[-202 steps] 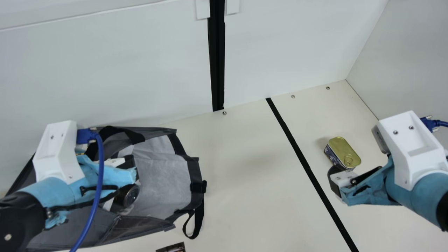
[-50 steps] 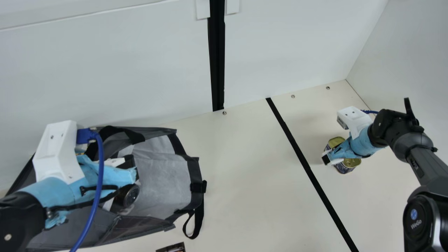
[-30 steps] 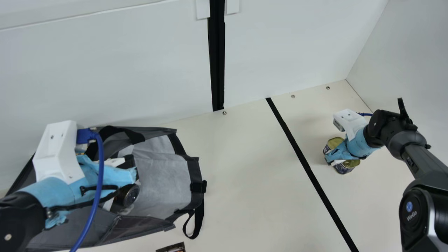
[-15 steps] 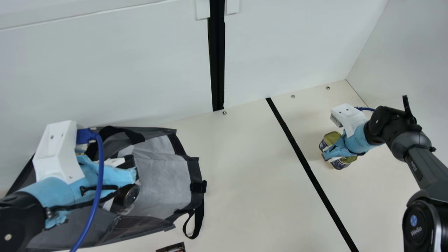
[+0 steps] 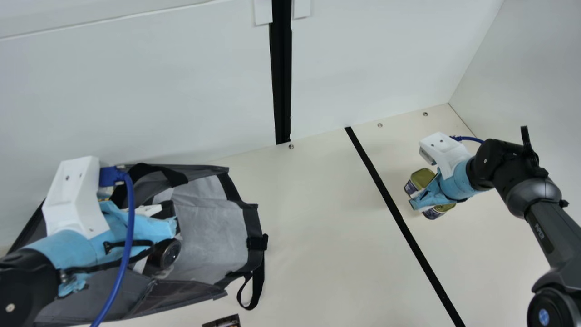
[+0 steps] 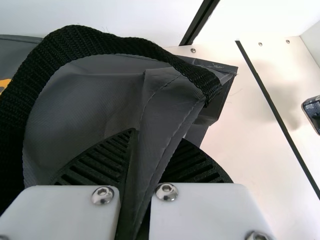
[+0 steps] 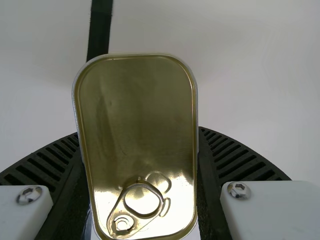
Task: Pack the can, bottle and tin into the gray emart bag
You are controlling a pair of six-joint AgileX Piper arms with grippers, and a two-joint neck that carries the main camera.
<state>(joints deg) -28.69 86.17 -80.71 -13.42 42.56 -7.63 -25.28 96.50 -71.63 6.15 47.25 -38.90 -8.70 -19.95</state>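
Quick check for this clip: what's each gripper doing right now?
Left gripper: closed on the gray bag's edge.
Right gripper: closed around the tin, one finger on each side.

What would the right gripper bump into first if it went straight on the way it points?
Most likely the cream table, near its black stripe: the right gripper, holding the tin, seems to slant down that way, though its height is hard to judge.

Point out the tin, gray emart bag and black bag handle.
Tin (image 7: 137, 120): right wrist view, lid.
Gray emart bag (image 5: 184, 291): main view, side panel.
Black bag handle (image 6: 75, 39): left wrist view, arch of the webbing.
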